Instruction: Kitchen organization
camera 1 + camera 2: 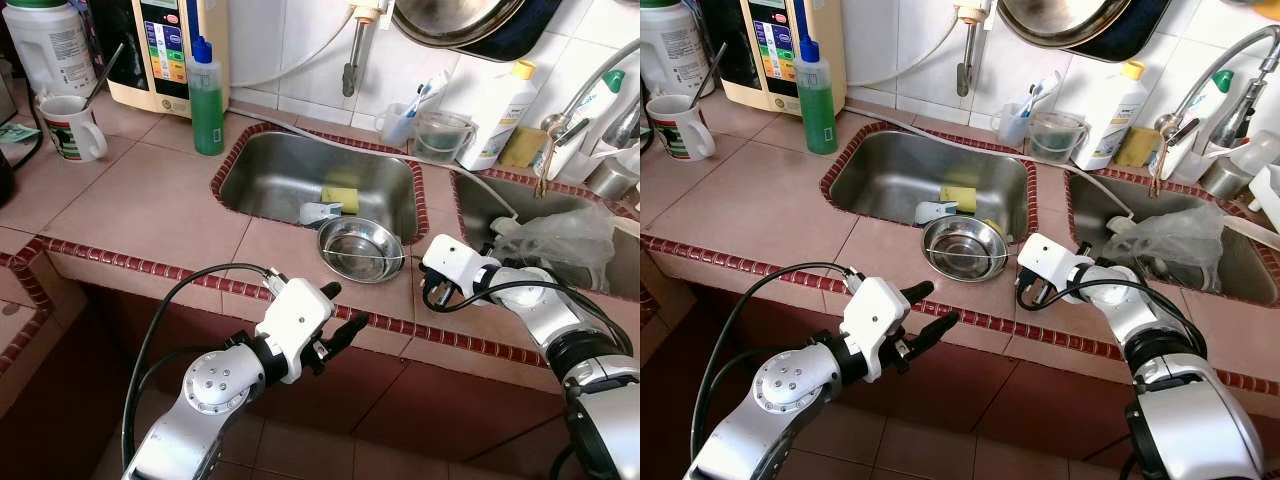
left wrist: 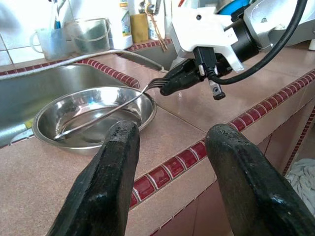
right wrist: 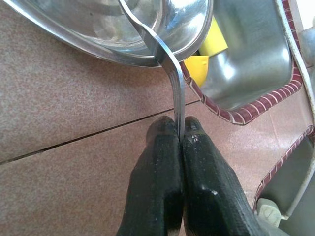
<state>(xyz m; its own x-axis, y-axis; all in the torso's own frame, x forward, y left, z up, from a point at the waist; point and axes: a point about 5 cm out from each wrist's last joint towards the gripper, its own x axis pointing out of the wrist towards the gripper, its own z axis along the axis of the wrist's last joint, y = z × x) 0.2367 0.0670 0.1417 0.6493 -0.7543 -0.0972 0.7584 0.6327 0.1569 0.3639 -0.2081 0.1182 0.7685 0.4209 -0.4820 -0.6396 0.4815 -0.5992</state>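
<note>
- Our right gripper (image 3: 179, 140) has its fingers pinched tight on the tined end of a fork (image 2: 106, 110), whose other end lies inside the steel bowl (image 1: 360, 250).
- Our left gripper (image 2: 170, 167) hangs above the counter edge (image 1: 140, 265) with its fingers spread wide, holding nothing.
- That bowl sits on the tiled counter just in front of the left sink (image 1: 270, 170).
- We judge the fork light, stiff and slick; the tines could twist in our pinch, so a hold on the handle would be steadier.
- We reckon the bowl light and prone to sliding if the fork drags on its rim.
</note>
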